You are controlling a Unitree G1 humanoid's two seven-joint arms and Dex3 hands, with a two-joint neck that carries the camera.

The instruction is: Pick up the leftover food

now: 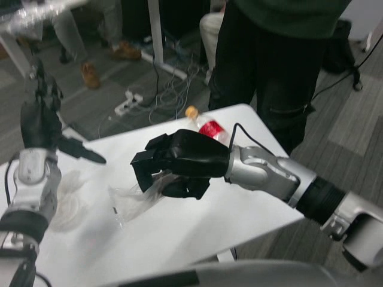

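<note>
My right hand point(177, 162) reaches in from the right over the middle of the white table point(197, 227). Its fingers are curled around a crumpled clear plastic bag point(134, 200), which hangs down and left from the hand toward the tabletop. What is inside the bag cannot be made out. My left hand point(45, 122) is raised at the left edge of the table, fingers pointing up and one stretched out to the right, holding nothing.
A plastic bottle point(206, 125) with a red label and orange cap lies at the table's far edge behind my right hand. A person in dark trousers point(269, 66) stands close behind the table. Another crumpled clear wrapper point(69, 200) lies at the left. Cables and a power strip point(128, 103) lie on the floor.
</note>
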